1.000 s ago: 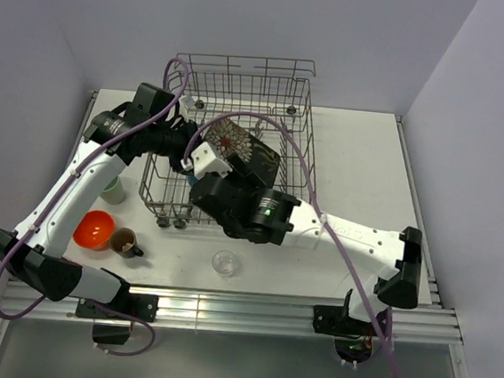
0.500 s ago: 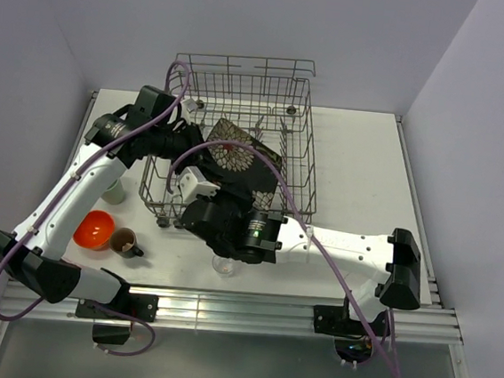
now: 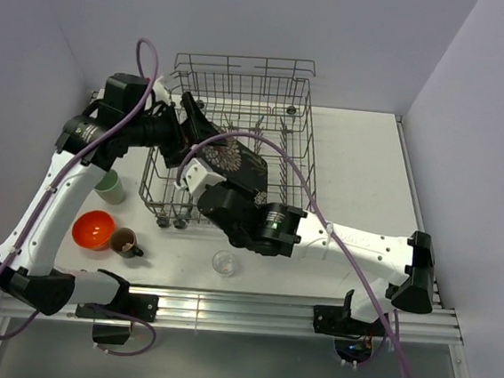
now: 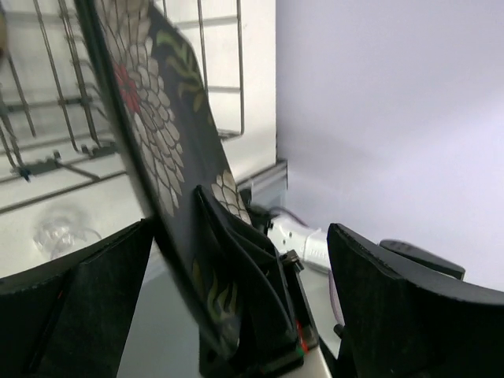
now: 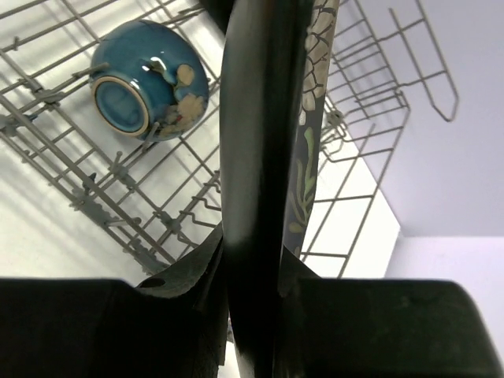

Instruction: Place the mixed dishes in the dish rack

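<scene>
As right hand [image 5: 252,264] grips plate [image 5: 253,118], bowl [image 5: 150,79] nearby.

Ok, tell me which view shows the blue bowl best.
Right wrist: the blue bowl lies on its side in the dish rack, foot toward the camera. Top external and left wrist show none of it.

- Black square plate [image 3: 235,158], pale scale-like petals, red centre, green leaves
- Blue bowl [image 5: 146,79], pale blossom marks
- Orange bowl [image 3: 93,229], dark brown mug [image 3: 124,243], pale green cup [image 3: 109,185]
- Grey wire rack [image 3: 243,99]
</scene>
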You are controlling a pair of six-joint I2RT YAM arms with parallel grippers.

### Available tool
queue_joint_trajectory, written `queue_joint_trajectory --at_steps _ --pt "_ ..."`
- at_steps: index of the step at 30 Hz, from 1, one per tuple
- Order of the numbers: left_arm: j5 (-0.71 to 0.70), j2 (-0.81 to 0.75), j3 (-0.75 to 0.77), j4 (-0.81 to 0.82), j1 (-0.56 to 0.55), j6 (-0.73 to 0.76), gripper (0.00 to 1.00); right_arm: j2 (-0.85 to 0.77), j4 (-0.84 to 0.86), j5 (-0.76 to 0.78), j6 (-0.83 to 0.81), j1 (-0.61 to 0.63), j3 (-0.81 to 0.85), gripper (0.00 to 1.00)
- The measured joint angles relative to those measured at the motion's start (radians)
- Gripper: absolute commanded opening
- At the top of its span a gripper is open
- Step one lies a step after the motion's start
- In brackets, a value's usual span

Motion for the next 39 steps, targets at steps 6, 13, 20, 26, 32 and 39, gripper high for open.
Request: queue_joint_trajectory --at_steps 6,13,20,26,32,39 --pt "-0.14 -0.086 0.044 0.011 0.093 0.014 0.99 -0.038 0.0 -0.141 -0.012 -0.074 -0.011 0.0" --pt "-0.356 -0.27 0.104 0.04 0.114 0.048 0.99 -0.126 0.027 -0.453 -0.074 -0.265 -0.07 0.0" --pt "-0.348 -0.368 0.003 0.074 0.114 0.045 0.99 -0.119 0.116 -0.817 -0.144 -0.446 -0.069 0.0" --pt "-0.325 -0.373 -0.089 0.077 0.114 0.041 0.99 -0.021 0.181 -1.125 -0.18 -0.549 -0.061 0.0" --pt "-0.306 -0.445 -0.152 0.076 0.114 0.037 0.99 0.087 0.268 -1.358 -0.153 -0.649 -0.045 0.0" --pt "-0.305 -0.504 -0.153 0.05 0.114 0.042 0.99 0.175 0.314 -1.482 -0.128 -0.696 0.073 0.0"
